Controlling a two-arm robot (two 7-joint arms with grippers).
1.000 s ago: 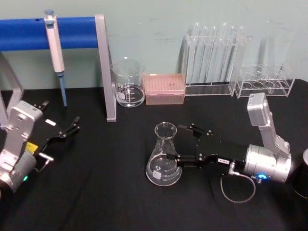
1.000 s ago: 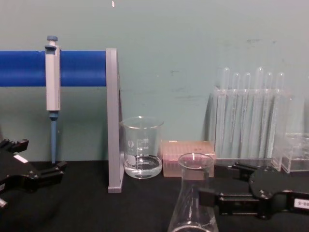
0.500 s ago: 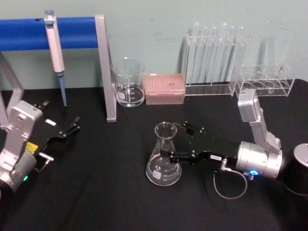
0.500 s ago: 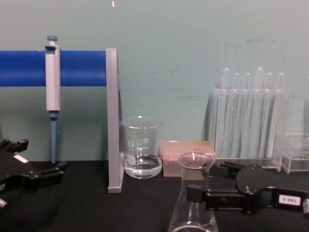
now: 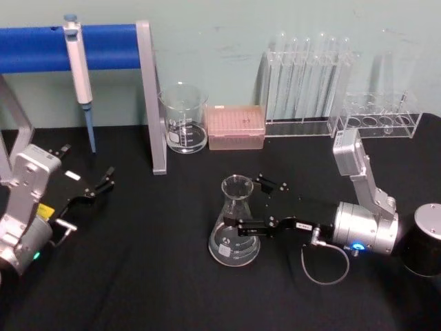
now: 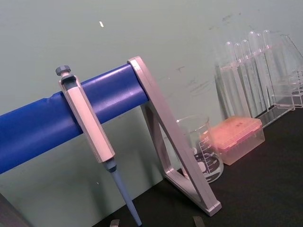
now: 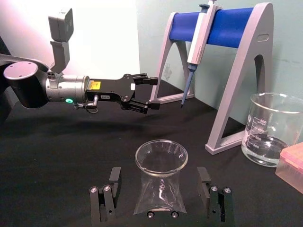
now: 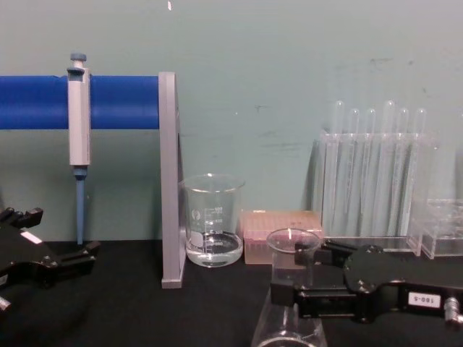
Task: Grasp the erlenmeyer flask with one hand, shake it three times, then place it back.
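Note:
The erlenmeyer flask (image 5: 234, 231) stands upright on the black table, left of centre, with a little clear liquid in its wide base. My right gripper (image 5: 243, 203) reaches in from the right and is open, one finger on each side of the flask's neck. In the right wrist view the flask (image 7: 160, 184) sits between the two fingers (image 7: 110, 189) with a gap on both sides. In the chest view the flask's rim (image 8: 291, 240) shows just ahead of the right gripper (image 8: 289, 273). My left gripper (image 5: 98, 185) rests open at the far left, away from the flask.
A glass beaker (image 5: 183, 118) with some liquid, a pink tip box (image 5: 236, 127) and test-tube racks (image 5: 306, 83) line the back edge. A blue stand (image 5: 76, 47) with a hanging pipette (image 5: 78, 65) is at the back left. A dark cylinder (image 5: 426, 241) stands at the right edge.
My right gripper has slid left toward the flask, and its open fingers now straddle the neck. The flask and the left arm have not moved.

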